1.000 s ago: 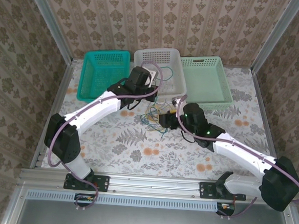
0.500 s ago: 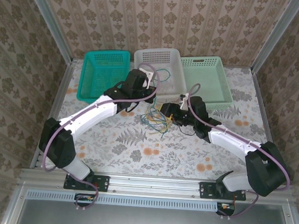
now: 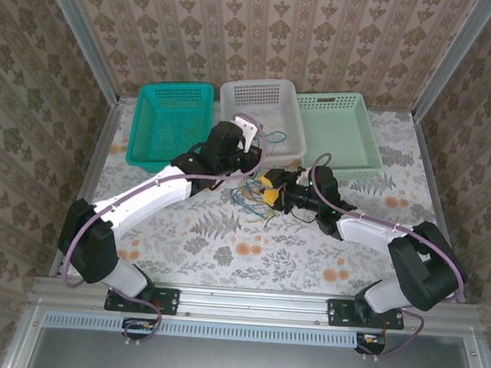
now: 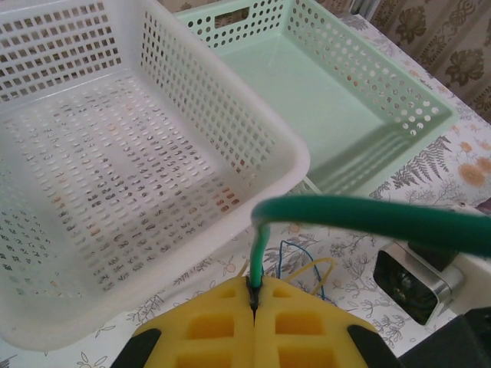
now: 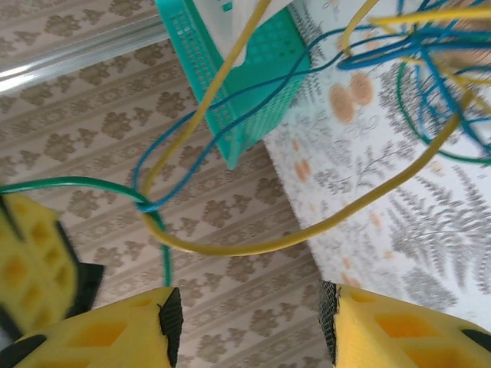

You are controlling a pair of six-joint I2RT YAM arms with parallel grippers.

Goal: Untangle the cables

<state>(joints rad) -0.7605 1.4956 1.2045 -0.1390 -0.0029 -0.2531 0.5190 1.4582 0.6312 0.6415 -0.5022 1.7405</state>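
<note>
**Green strand pinched, yellow loop waiting ahead of the open right jaws**

From where I stood, the coming move hung on one gap. The right gripper (image 5: 249, 303) had its yellow foam pads apart with nothing between them. A thin yellow cable (image 5: 253, 247) sagged in a shallow loop straight ahead of that opening, its long axis running crosswise to the fingers. It lay close in front of them, not yet inside. I judged this arm the nearer one to that strand.

The left gripper (image 4: 253, 297) was pressed together on a dark green cable (image 4: 360, 217). That strand rose from between the pads and bent sharply off to the arm's right. It was held above the table (image 3: 225, 241), just off the near right corner of the white perforated plastic basket (image 4: 288, 165).

The cables (image 3: 246, 197) were thin and glossy, yellow, blue and dark green, and lay in a loose knot of loops. The knot sat near the middle of the table, in front of the white basket's near side, between the two grippers. In the right wrist view a blue cable (image 5: 253, 83) crossed the green one where they hooked together, beside the yellow loop. Which strand passed over which there, I could not tell.
</note>
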